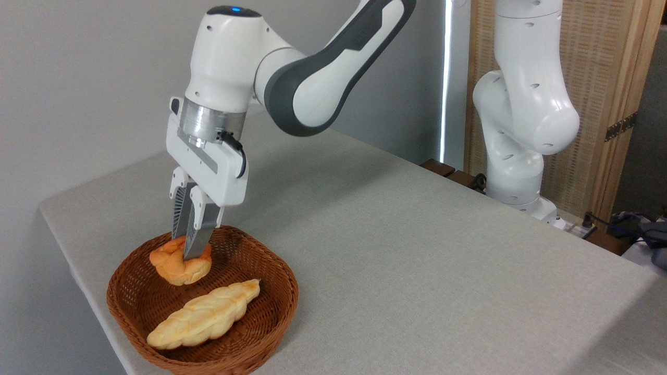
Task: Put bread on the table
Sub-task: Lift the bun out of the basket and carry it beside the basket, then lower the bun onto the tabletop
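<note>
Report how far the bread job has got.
Done: the gripper is shut on the bread. In hand: the bun hangs just above the wicker basket floor, clear of the braided loaf lying there. Left: carry it past the basket rim, set it on the table and let go.

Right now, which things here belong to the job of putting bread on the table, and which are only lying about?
Belong to the job:
bread, held by the tool
table

Only lying about:
wicker basket
braided loaf in the basket
</note>
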